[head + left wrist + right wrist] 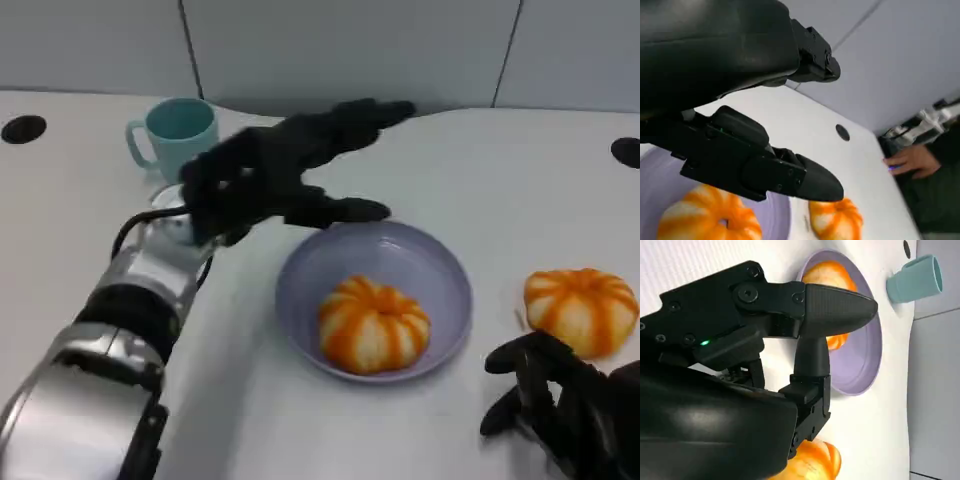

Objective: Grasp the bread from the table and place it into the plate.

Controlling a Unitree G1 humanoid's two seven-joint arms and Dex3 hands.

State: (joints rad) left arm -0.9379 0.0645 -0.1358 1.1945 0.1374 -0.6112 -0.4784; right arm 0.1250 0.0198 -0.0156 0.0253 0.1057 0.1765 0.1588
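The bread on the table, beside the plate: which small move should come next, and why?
Probably the right hand should reach forward and close on the bread on the table. It lies outside the plate, which already holds another bread; the right hand is nearest and holds nothing, while the left hand hovers beyond the plate.

A teal mug stood upright on the white worktop, near its far edge, with its handle turned to the left in the head view. Dark round holes sat in the worktop at the far left and far right. Pale grey wall panels rose behind the worktop. In the left wrist view a person's hand rested beyond the worktop's edge, with a dark sleeve beside it.
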